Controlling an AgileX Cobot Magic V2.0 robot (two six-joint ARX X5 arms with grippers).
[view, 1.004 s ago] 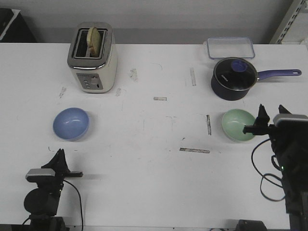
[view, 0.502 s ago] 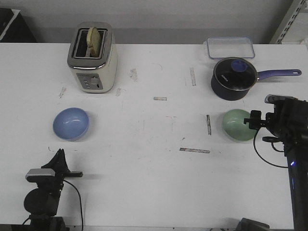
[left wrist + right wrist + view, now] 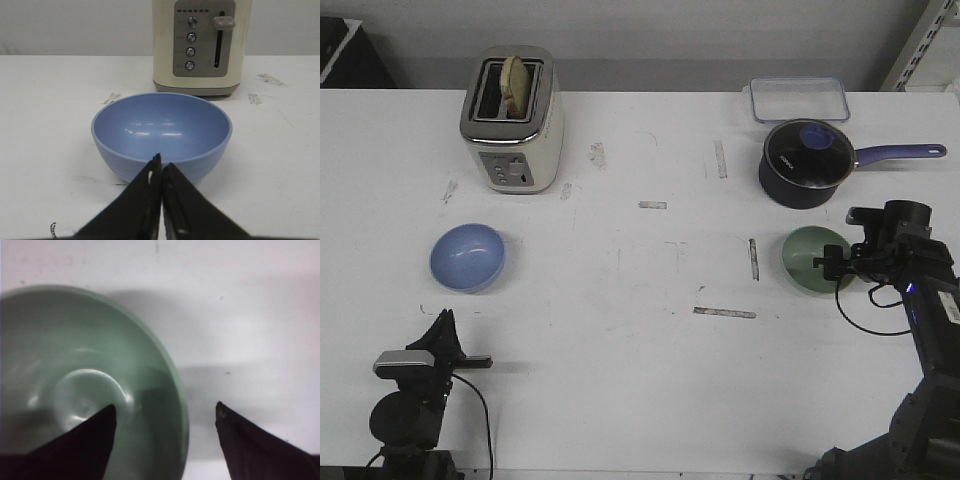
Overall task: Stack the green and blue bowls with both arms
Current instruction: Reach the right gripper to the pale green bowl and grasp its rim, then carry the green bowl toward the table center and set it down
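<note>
white table (image 3: 620, 330), bowls, toaster (image 3: 513, 120), saucepan (image 3: 805, 163), container (image 3: 799, 99)

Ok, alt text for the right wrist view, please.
The open right gripper straddles the rim of the green bowl, one finger inside the bowl and the other outside over the white table. The bowl is empty.

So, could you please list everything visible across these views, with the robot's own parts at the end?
Table: one, white, scuffed, under everything.
Toaster: one, cream, far left, bread in its slot.
Blue bowl: one, periwinkle, left, empty.
Green bowl: one, mint, right, empty.
Saucepan: one, navy, glass lid, behind the green bowl.
Container: one, clear, far right.
Left end effector: black, shut, short of the blue bowl.
Right end effector: black, open, straddling the green bowl's rim.
</note>
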